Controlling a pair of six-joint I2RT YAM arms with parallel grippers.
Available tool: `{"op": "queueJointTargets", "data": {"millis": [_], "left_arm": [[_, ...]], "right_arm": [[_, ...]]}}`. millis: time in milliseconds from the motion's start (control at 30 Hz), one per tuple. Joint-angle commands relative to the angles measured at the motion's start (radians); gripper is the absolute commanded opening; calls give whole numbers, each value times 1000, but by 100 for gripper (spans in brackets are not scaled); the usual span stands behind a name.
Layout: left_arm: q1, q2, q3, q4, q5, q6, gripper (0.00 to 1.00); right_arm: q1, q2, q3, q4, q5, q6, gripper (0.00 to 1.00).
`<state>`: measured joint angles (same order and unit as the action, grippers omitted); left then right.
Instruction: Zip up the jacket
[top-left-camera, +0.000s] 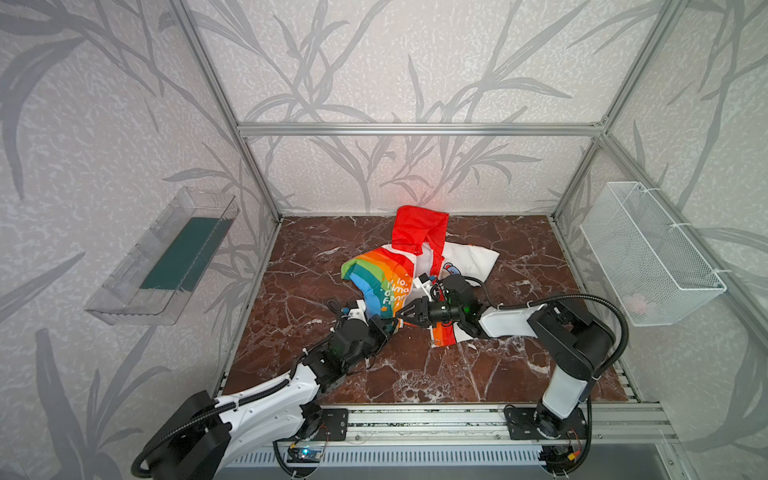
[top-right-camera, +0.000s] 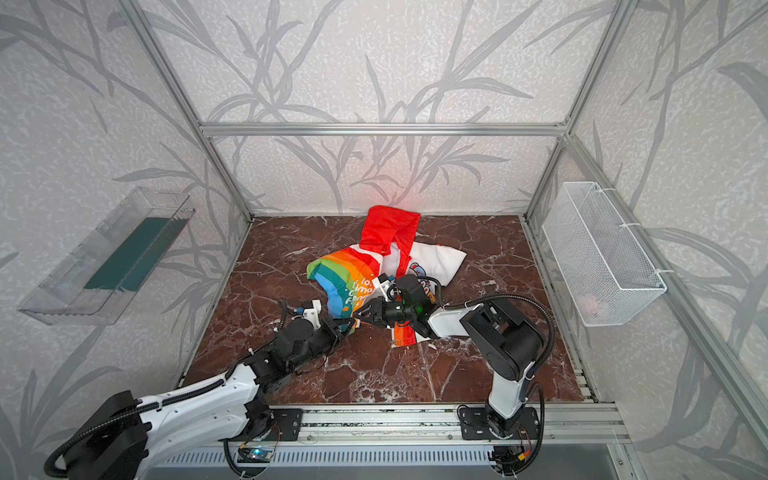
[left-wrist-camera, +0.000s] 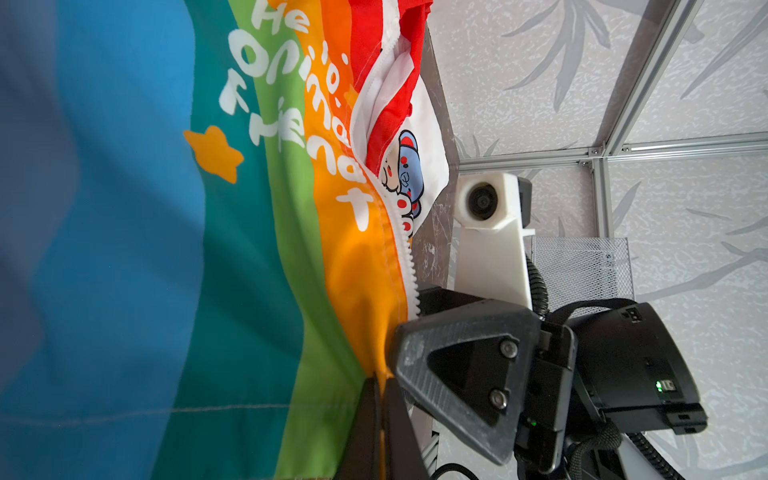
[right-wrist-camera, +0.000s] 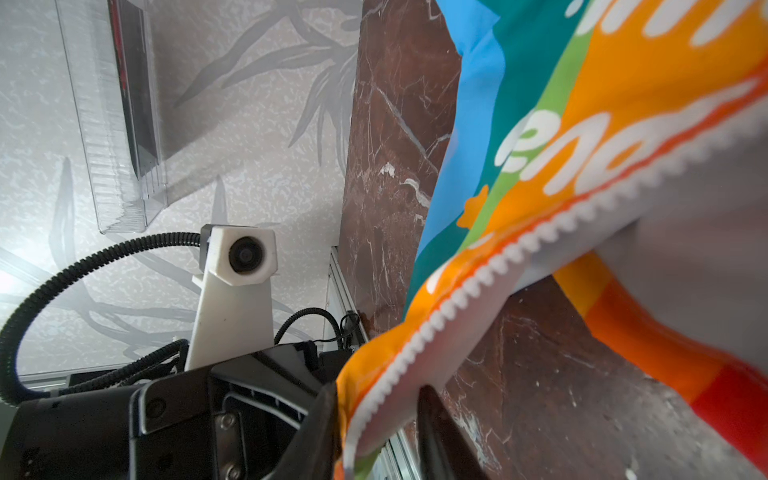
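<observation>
Near centre on the surface (top-left-camera: 415, 374), left claw (left-wrist-camera: 380, 386) clamps the jacket (top-left-camera: 374, 274) hem as an anchor; right claw (right-wrist-camera: 376, 392), narrowly parted, straddles the zipper teeth (right-wrist-camera: 498, 266), probably for alignment.

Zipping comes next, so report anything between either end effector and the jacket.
Nothing visible does. The left end effector is shut on the jacket's rainbow panel; its zipper edge lies between the right end effector's open jaws.
</observation>
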<state>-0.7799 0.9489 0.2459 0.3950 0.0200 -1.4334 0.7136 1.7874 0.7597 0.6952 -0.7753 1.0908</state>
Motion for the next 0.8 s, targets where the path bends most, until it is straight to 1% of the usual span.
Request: {"op": "queueJointTargets", "data": {"millis": [0,133,300,400,500,667,767], "left_arm": [[-2,-21,-14,-14,-14,-4,0],[-2,-19,-16,-9,-11,-3,0],[-2,-4,-21,14,-5,-4,0],[-2,-6,-23,16,-3,-5,0],[-3,-12,-23,13,-5,-4,0],[-3,-7,-27,20,-3,-4,0],[-2,-5,-30,29,-3,-6,0]], "right_arm": [[1,-54,-18,-31,-9,-14,37],[8,-52,-26,-16,-31,1,38],[32,-1,-5,72,-47,54,38],[33,30,-4,152,-48,102,36],[34,38,1,158,-51,108,33],[35,32,-6,149,-52,102,23],[35,32,-7,151,-51,103,11]]}}
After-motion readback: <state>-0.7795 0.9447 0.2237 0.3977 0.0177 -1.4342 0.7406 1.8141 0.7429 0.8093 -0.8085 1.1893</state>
